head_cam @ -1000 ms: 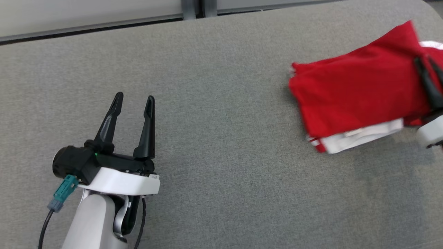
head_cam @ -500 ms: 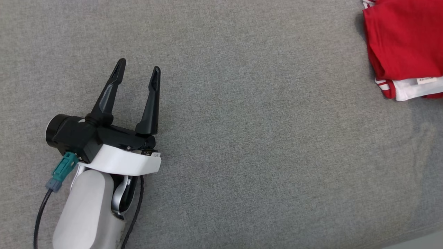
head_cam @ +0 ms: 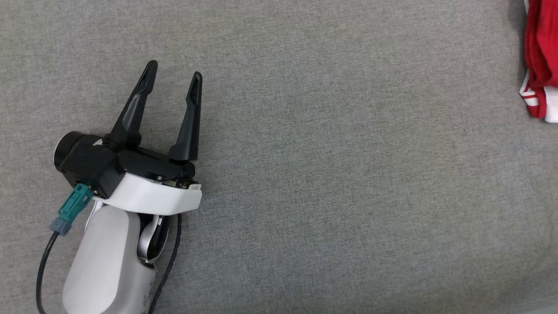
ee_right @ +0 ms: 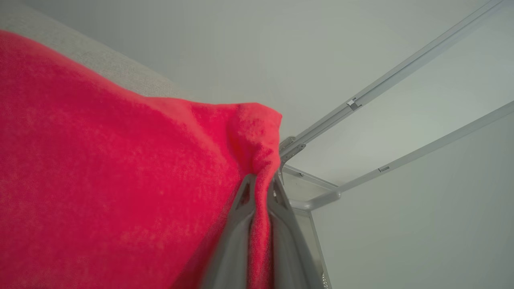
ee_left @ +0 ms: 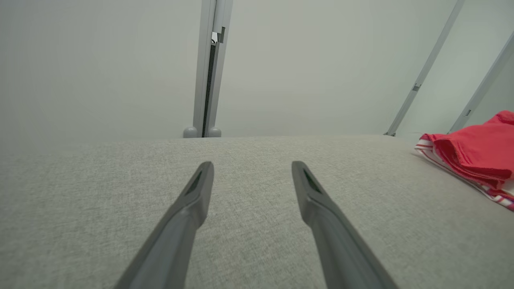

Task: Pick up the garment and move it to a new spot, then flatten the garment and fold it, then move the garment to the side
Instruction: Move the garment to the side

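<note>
Carried rightward since a second ago, the folded red garment [head_cam: 539, 52] is at my head view's right edge, right end effector [ee_right: 262, 184] clamped on it, left end effector [head_cam: 174, 69] apart; last step, I judge: set down, release.

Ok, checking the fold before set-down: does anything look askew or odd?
Nothing damaged. The folded red garment sits at the right of the grey surface, white striped edge peeking out beneath, one corner bunched up in the shut right hand.
</note>
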Available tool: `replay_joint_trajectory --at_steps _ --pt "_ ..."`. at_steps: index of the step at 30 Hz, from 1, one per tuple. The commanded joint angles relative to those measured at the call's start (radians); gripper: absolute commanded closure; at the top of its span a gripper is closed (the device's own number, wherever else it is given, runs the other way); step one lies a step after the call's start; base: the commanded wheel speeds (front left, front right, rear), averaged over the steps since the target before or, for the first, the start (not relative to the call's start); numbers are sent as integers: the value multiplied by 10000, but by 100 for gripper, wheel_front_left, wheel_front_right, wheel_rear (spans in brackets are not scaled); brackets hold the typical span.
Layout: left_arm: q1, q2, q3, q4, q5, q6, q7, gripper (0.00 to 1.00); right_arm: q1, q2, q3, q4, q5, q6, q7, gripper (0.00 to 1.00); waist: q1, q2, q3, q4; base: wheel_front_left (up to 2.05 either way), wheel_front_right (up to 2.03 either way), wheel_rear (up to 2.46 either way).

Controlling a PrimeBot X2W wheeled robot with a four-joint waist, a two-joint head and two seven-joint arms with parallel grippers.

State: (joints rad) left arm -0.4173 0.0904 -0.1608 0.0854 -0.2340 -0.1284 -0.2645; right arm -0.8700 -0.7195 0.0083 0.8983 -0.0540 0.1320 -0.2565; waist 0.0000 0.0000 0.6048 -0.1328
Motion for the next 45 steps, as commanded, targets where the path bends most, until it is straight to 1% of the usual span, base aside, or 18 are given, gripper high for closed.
replay_joint_trajectory --at_steps 1,3,6,7,9,12,14,15,17,18,23,28,31,32,34,38,41,45 --pt "-43 82 40 76 -25 -31 11 0 -99 -42 -217 178 -292 -24 1 100 0 0 24 51 0 0 0" --pt "-27 65 54 84 -29 -31 11 0 -167 -85 -626 404 -827 -24 215 100 0 0 35 86 0 0 0" --pt "-7 36 22 115 -25 -31 11 0 -156 274 -1184 586 -1309 -23 299 100 0 0 6 141 0 0 0" --pt "9 23 20 130 -28 -31 11 0 -102 363 -1284 624 -1453 -23 280 83 0 0 -13 152 0 0 0" --pt "27 8 28 145 -41 -31 11 0 -104 413 -1652 747 -1654 -24 343 0 0 0 -46 163 0 0 0" --pt "37 -16 23 203 -67 -31 10 0 -268 965 -2108 939 -1514 -23 279 0 0 0 -154 178 0 0 0" --pt "53 -37 36 243 -93 -32 8 0 -375 1156 -2307 962 -1482 -23 211 0 0 0 -282 189 0 0 0" --pt "56 -62 36 256 -115 -32 8 0 -391 1233 -2314 905 -1536 -23 163 0 0 0 -361 199 0 0 0" --pt "104 -100 45 293 -132 -32 8 0 -455 1611 -2371 731 -1527 -23 73 0 0 0 -568 228 0 0 0" --pt "104 -100 45 293 -132 -32 8 0 -455 1611 -2371 731 -1527 -23 73 0 0 0 -568 228 0 0 0" --pt "318 -209 170 319 -249 -32 7 0 -260 2597 -2137 -119 -926 -23 -94 0 0 0 -1333 401 0 0 0" --pt "628 -292 513 244 -322 -32 7 0 754 3669 -1552 -2322 672 -23 -95 0 0 0 -2173 754 0 0 0" --pt "847 -347 659 275 -335 -32 8 0 1738 4219 -1030 -3681 1535 -21 -96 0 0 0 -2726 1059 0 0 0" --pt "1059 -370 596 368 -280 -32 8 0 2473 4664 -848 -4447 2172 -21 -97 0 0 0 -3091 1237 0 0 0" --pt "1287 -350 812 388 -264 -32 8 0 3163 5036 -738 -5098 2647 -21 -98 0 0 0 -3420 1383 0 0 0" --pt "1742 -384 1078 280 -245 145 8 0 4429 5589 -542 -6113 2895 -21 -96 0 0 0 -3887 1633 0 0 0" --pt "2192 -378 973 558 -95 232 8 0 5236 6000 -502 -6615 2893 -15 -95 0 0 0 -4169 1764 0 0 0" --pt "2469 -376 793 1026 -65 211 8 0 6109 6344 -430 -7097 2622 -15 -78 0 0 0 -4421 1830 0 0 0"
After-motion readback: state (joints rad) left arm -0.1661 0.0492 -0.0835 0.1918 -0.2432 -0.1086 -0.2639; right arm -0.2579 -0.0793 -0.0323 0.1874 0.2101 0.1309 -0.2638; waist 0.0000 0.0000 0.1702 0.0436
